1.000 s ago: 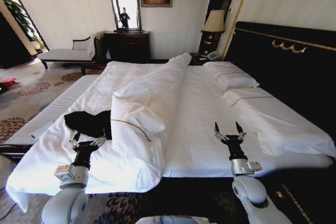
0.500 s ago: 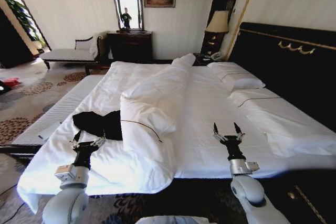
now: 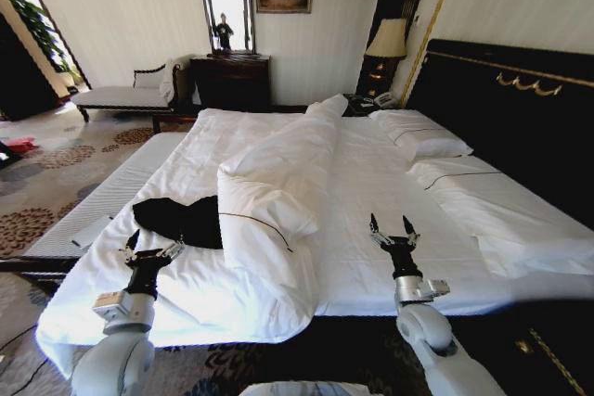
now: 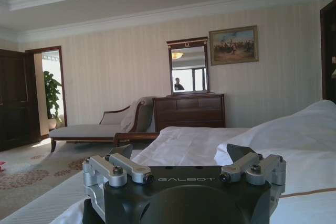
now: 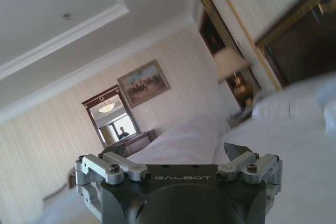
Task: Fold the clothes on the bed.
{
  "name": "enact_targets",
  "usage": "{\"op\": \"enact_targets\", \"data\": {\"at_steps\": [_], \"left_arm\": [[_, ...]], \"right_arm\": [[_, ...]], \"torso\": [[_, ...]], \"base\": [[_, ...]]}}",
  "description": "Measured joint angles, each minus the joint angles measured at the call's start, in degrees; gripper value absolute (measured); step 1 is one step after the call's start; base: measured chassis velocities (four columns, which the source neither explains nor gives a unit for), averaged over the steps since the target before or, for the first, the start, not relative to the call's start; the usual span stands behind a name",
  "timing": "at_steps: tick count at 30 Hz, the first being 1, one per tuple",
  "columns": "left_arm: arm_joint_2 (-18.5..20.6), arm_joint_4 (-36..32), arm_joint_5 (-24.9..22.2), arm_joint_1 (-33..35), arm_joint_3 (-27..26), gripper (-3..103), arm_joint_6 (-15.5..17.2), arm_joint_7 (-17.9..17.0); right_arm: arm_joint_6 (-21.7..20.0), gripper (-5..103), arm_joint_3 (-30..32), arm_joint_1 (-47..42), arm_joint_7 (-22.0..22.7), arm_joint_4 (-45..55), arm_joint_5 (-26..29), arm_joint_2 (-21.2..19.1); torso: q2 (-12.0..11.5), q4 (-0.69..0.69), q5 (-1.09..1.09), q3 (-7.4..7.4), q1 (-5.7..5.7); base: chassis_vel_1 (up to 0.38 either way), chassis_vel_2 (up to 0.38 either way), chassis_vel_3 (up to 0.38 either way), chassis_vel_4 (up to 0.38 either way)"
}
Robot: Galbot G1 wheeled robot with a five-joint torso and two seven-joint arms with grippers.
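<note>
Black T-shirt (image 3: 178, 220) crumpled on bed (image 3: 390, 183), long axis 9-to-3 o'clock, at my left gripper's (image 3: 148, 249) 12 o'clock, right gripper (image 3: 390, 227) over sheet, both wide open, empty.

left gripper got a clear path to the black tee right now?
Probably yes. The left gripper hangs open over the white sheet right at the black T-shirt's near edge, with nothing between them. The rolled duvet covers the shirt's right edge, not the near one.

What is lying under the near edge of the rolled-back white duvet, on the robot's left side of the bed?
The black T-shirt lies on the white sheet of the bed, its right part tucked under the duvet. How far it extends beneath is covered. The open left gripper hovers just before it.
</note>
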Motion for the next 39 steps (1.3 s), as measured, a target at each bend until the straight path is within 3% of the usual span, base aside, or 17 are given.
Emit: {"op": "enact_targets", "data": {"at_steps": [2,4,5,6,8,16,22,36,39], "left_arm": [[0.16,-1.40,-0.24,0.86,-1.00,100,0.20,-0.16],[0.02,-2.05,-0.14,1.60,-1.47,100,0.21,-0.19],[0.02,-2.05,-0.14,1.60,-1.47,100,0.21,-0.19],[-0.20,-2.54,0.02,2.31,-1.86,100,0.21,-0.20],[-0.42,-2.96,0.13,3.20,-2.56,100,0.21,-0.21],[-0.34,-3.83,-0.60,4.72,-5.35,100,0.17,-0.30],[-0.83,-3.99,-0.46,5.54,-6.34,100,0.17,-0.49],[-3.47,-4.03,0.95,6.16,-5.59,100,-0.54,-0.89],[-3.71,-3.54,1.19,5.97,-5.35,100,-0.64,-0.96]], "right_arm": [[-3.84,100,-2.54,3.09,5.92,4.15,15.17,-0.81],[-6.39,100,-3.55,5.20,9.34,5.86,23.40,-1.21],[-6.39,100,-3.55,5.20,9.34,5.86,23.40,-1.21],[-8.36,100,-4.53,7.09,11.52,6.66,28.22,-1.49],[-10.94,100,-6.54,9.90,13.86,6.37,32.54,-1.58],[-14.01,100,-11.55,14.50,15.68,2.90,35.36,1.00],[-16.26,100,-16.98,17.16,13.64,0.36,33.70,1.12],[-15.17,100,-22.78,21.29,14.18,-7.02,30.05,4.20],[-14.04,100,-23.90,22.52,12.31,-8.08,29.56,5.89]], "torso": [[0.00,0.02,-0.04,0.00,0.00],[0.00,0.03,-0.02,0.00,0.00],[0.00,0.03,-0.02,0.00,0.00],[0.00,0.03,-0.03,0.00,0.00],[0.00,0.01,-0.01,0.00,0.00],[0.00,0.02,-0.01,0.00,0.00],[0.00,0.01,-0.01,0.00,0.00],[0.00,0.01,-0.01,0.00,0.01],[0.00,0.02,-0.01,0.00,0.00]], "base": [[0.000,0.000,0.000,0.000],[0.000,0.000,0.000,0.000],[0.000,0.000,0.000,0.000],[0.000,0.000,0.000,0.000],[0.000,0.000,0.000,0.000],[0.000,0.000,0.000,0.000],[0.000,0.000,0.000,0.000],[0.000,0.000,0.000,0.000],[0.000,0.000,0.000,0.000]]}}
